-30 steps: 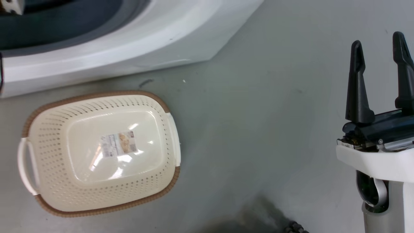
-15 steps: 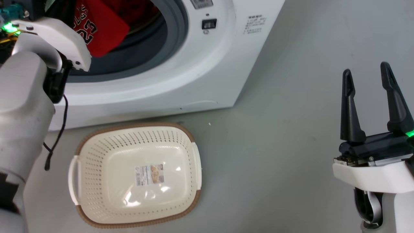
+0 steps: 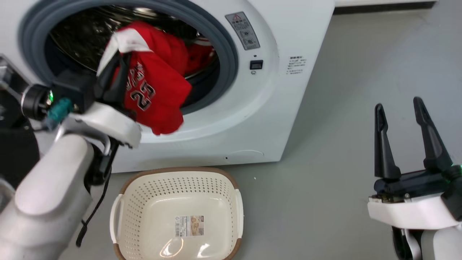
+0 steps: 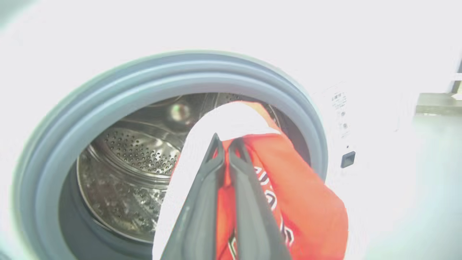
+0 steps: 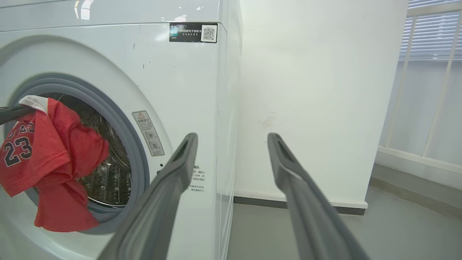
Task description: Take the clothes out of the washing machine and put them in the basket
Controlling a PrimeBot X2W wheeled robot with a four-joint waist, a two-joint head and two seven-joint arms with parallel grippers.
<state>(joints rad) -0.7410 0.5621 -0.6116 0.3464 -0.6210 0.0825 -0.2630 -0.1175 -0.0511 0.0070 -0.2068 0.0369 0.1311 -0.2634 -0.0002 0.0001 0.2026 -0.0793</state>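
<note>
While the left gripper [image 3: 117,61] pinches the jersey [image 3: 157,95] by its white trim, the cloth hangs beneath it before the washing machine [image 3: 288,39] — the right gripper [image 3: 398,103] stands spread.

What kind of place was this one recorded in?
Likely a bare laundry corner or test room: a front-loading washing machine beside a plain white wall, a laundry basket on a smooth grey floor, a slatted window.

Head camera: tilted upward, so the washing machine [image 3: 288,36] showed its whole porthole and the basket [image 3: 177,172] sat at the bottom edge.
Left pincer [image 4: 224,142]: came into view, clamped on white trim.
Jersey [image 3: 155,97]: came farther out, hanging over the gasket's [image 3: 231,61] lower lip.
</note>
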